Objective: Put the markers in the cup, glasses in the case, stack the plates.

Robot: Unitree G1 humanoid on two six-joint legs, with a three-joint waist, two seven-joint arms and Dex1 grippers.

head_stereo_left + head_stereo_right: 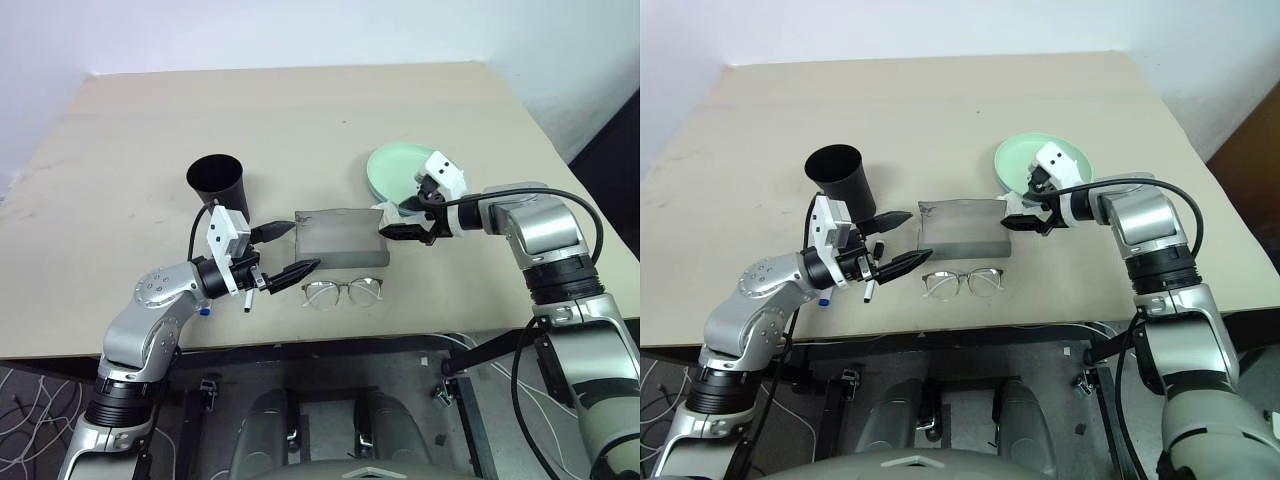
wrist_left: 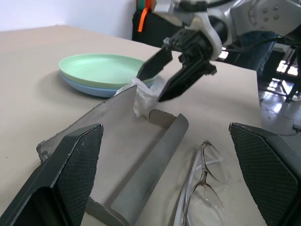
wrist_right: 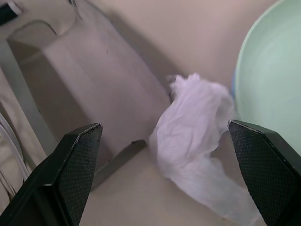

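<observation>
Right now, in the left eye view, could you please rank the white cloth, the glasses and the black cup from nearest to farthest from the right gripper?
1. White cloth: right at the right gripper's open fingers, by the case's end.
2. Glasses: on the table in front of the case, towards the robot.
3. Black cup: farthest, beyond the case on the robot's left.

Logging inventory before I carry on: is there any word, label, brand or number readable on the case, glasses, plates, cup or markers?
None readable.
case: no print.
glasses: no marking.
plates: plain, mint on blue.
cup: plain black.
marker: any print on the barrel is too small to read.
</observation>
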